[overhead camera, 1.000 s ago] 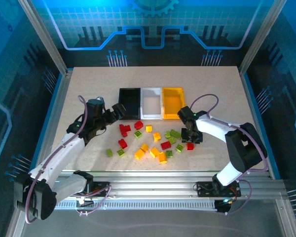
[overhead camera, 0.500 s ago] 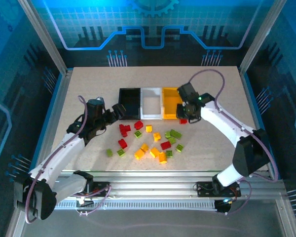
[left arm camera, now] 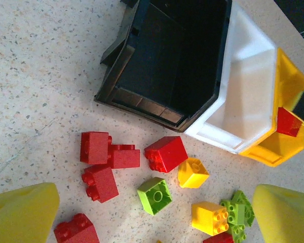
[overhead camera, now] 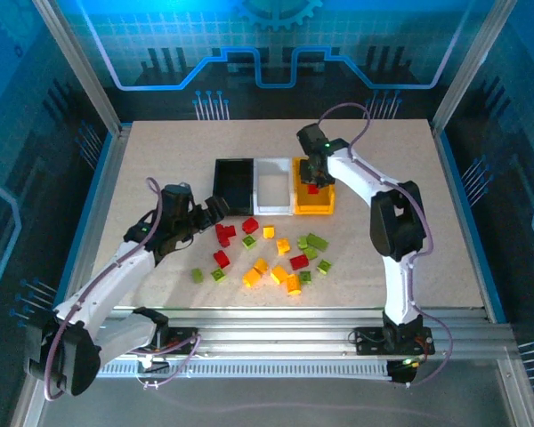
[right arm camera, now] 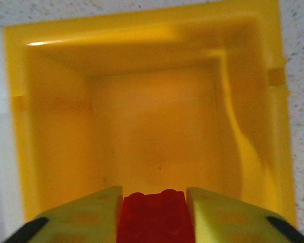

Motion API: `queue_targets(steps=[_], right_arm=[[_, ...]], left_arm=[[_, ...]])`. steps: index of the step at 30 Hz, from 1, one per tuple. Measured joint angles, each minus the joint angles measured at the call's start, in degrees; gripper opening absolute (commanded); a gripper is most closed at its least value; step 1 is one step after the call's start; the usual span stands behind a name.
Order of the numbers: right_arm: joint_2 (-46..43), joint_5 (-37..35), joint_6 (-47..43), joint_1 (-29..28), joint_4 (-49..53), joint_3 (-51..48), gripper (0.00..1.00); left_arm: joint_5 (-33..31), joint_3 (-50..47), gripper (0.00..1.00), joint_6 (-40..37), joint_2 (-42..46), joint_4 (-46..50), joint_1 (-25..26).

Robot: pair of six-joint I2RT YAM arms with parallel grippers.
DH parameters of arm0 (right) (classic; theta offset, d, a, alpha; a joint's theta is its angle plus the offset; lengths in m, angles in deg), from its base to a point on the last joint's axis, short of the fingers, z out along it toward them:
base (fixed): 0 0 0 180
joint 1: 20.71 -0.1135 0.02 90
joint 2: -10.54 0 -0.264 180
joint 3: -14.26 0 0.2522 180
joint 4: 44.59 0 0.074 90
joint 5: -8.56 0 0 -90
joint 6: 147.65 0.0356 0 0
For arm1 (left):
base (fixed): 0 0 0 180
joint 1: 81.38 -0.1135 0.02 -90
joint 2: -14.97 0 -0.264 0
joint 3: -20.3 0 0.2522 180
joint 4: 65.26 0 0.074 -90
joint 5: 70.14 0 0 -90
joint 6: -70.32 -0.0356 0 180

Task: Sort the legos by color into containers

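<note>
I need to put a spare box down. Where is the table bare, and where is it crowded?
Bare: the far strip behind the bins, the far-left corner beside the black bin, and the right side beyond the right arm. Crowded: in front of the bins, where the legos lie close together.

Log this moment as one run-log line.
right gripper opening on red lego over yellow bin | left gripper open over loose legos by black bin | lego not yet released

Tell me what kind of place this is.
Probably a robotics lab cell: an aluminium frame encloses a speckled table, two arms are bolted to its near rail, and toy legos await sorting.
</note>
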Motion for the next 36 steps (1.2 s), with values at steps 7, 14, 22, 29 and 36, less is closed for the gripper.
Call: queue_targets(steps=[7,14,22,29,36], right_arm=[[0.17,0.15,0.31,0.04,-0.31,0.04,0.65],[-9.31,0.96,1.33,0.04,-3.02,-8.07,0.64],[-23.28,2.82,3.02,1.6,-6.34,-24.0,0.64],[-30.03,4.22,3.43,4.55,-8.04,-33.0,0.65],[-33.2,5.42,3.37,6.73,-9.79,-35.89,0.64]], left_arm=[[-1.01,0.74,0.99,-1.79,-3.34,1.14,3.67],[-4.15,9.38,0.94,-7.34,-12.96,2.95,16.09],[-7.02,21.92,0.86,-12.79,-32.41,3.02,30.03],[-8.09,24.68,0.81,-12.04,-42.18,4.76,30.82],[-8.57,24.81,0.76,-10.51,-44.89,4.63,30.69]])
